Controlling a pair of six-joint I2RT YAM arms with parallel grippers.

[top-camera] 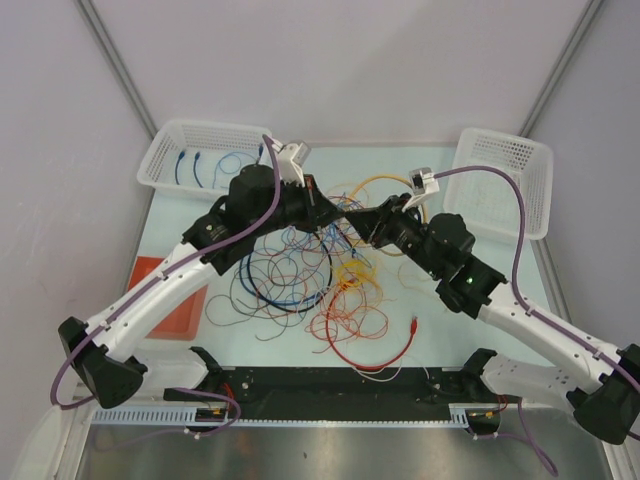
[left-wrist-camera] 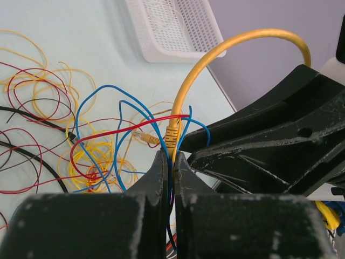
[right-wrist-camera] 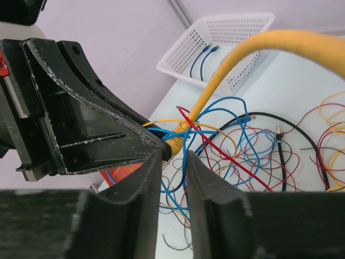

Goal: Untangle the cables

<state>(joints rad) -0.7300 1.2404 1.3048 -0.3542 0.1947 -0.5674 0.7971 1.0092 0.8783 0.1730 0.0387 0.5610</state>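
Nearest me, one orange tray (top-camera: 165, 300) sits at the left edge of the table (top-camera: 450, 325). The cables (top-camera: 320, 290) lie in a loose heap mid-table: thin red, blue, yellow, orange and black strands, way too many to count. One fat yellow cable (right-wrist-camera: 291, 42) arches up out of it.

Just above the heap, the two arms meet nose to nose. The left gripper (left-wrist-camera: 170, 155) is pinched tight on that yellow cable's plug end, with a blue strand or so caught alongside. The right gripper (right-wrist-camera: 173, 157) sits right by the same plug, fingers slightly apart, and I can see a blue strand between them.

Personally I'd have the right one grab the yellow jacket just past the plug, clear of the blue. Then draw the two apart slowly so the loops don't cinch.

At the back are two white baskets. The left basket (top-camera: 165, 150) holds at least two blue cables, and I can't make out what's in the right basket (top-camera: 500, 150).
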